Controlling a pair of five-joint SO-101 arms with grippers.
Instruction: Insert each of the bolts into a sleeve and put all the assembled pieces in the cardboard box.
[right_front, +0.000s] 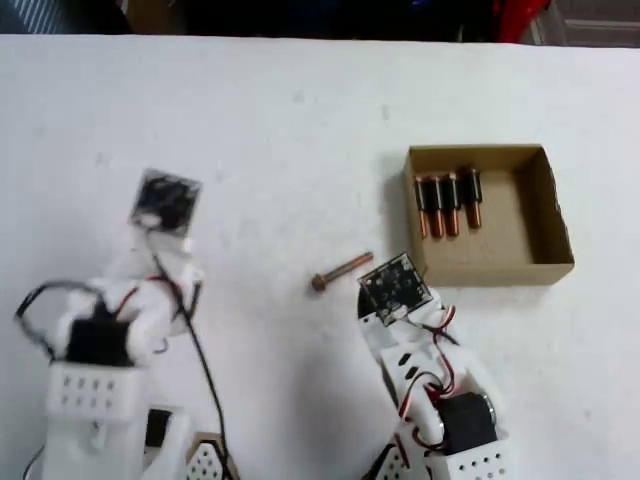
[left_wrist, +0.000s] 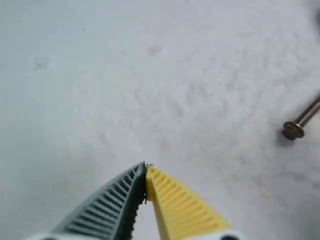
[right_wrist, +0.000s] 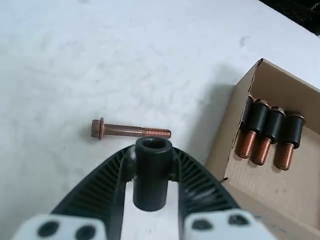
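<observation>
A copper bolt (right_front: 342, 271) lies loose on the white table, between the two arms; it also shows as the bolt (right_wrist: 131, 131) just beyond my right gripper's tips and as the bolt (left_wrist: 301, 121) far off from my left gripper. My right gripper (right_wrist: 152, 172) is shut on a black sleeve (right_wrist: 151, 172), held with its hole facing up. The cardboard box (right_front: 540, 262) stands to the right with four assembled pieces (right_front: 447, 203) lying side by side; the same pieces (right_wrist: 267, 135) lie in the box (right_wrist: 235, 125). My left gripper (left_wrist: 146, 172) is shut and holds nothing, over bare table.
The left arm's body (right_front: 100, 340) and cables take up the front left. The right arm (right_front: 435, 400) stands at the front, close to the box's near wall. The table's far edge (right_front: 320, 38) runs along the back.
</observation>
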